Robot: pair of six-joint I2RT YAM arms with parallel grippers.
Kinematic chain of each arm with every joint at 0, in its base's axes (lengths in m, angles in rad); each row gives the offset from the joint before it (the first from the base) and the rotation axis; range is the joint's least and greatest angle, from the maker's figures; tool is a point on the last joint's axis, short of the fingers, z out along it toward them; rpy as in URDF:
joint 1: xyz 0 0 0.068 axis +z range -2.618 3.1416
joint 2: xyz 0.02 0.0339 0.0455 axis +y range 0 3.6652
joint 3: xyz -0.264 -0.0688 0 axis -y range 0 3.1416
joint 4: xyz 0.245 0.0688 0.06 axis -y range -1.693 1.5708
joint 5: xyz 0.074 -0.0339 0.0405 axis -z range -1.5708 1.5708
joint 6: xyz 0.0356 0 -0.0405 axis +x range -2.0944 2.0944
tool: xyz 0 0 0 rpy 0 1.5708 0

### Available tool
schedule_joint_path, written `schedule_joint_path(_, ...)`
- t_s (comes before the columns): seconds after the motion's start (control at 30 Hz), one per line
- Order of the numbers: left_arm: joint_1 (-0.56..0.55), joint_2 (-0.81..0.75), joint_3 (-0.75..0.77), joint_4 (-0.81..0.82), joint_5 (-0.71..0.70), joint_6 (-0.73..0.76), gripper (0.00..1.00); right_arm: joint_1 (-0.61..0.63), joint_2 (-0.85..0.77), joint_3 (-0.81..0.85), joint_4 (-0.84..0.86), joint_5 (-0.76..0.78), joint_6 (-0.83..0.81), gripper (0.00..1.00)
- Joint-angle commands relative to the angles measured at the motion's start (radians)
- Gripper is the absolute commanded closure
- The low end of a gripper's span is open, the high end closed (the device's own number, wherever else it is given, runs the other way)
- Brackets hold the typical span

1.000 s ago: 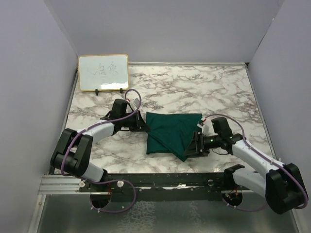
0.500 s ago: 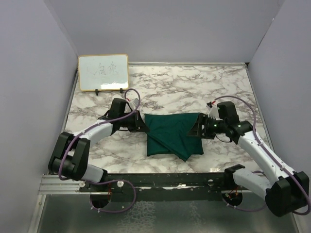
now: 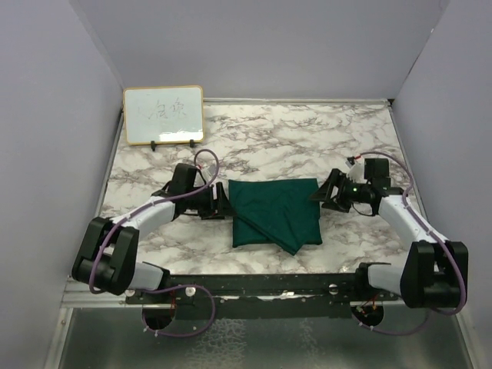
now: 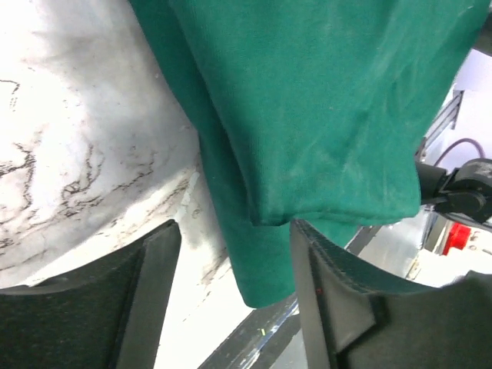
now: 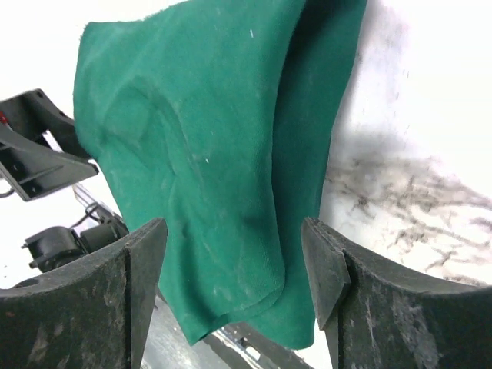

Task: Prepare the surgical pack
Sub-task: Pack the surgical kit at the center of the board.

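Observation:
The surgical pack shows only as a folded dark green drape (image 3: 275,214), a flat rectangular bundle on the middle of the marble table (image 3: 307,138). My left gripper (image 3: 223,204) sits at its left edge with jaws open. In the left wrist view the drape (image 4: 323,115) hangs down between the spread left gripper (image 4: 234,288) fingers, which do not pinch it. At the bundle's upper right corner, my right gripper (image 3: 323,196) is open too. The right wrist view has the drape (image 5: 192,138) lying loose just ahead of the wide gap of the right gripper (image 5: 233,269). Whatever is inside the bundle is hidden.
A wood-framed whiteboard (image 3: 163,114) stands on a small stand at the back left. Grey walls close in the table on three sides. A dark metal rail (image 3: 254,283) runs along the near edge between the arm bases.
My left gripper has opened and let go of the drape's left edge. The right arm has swung back and to the right, and the drape's right flap now lies flat.

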Motion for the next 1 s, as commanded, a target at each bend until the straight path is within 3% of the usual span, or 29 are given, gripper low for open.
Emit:
schedule_joint_path(0.0,0.017,-0.076,0.03,0.012,0.017,-0.011,0.32,-0.045,0.049,0.043,0.178,-0.102,-0.013,0.27)
schedule_joint_path(0.13,0.062,-0.078,0.058,0.017,0.004,-0.013,0.22,-0.047,0.16,0.061,0.237,-0.178,-0.027,0.33)
schedule_joint_path(0.3,0.099,0.001,0.097,0.15,0.043,-0.107,0.23,-0.047,0.225,0.059,0.342,-0.242,-0.019,0.4)
schedule_joint_path(0.53,0.099,0.178,0.174,0.227,0.082,-0.141,0.47,-0.05,0.308,0.088,0.374,-0.257,-0.028,0.48)
schedule_joint_path(0.77,0.099,0.22,0.178,0.247,0.094,-0.146,0.7,-0.051,0.316,0.083,0.361,-0.231,-0.037,0.61)
schedule_joint_path(0.97,0.097,0.233,0.138,0.291,0.119,-0.168,0.8,-0.093,0.301,0.035,0.341,-0.208,-0.07,0.71)
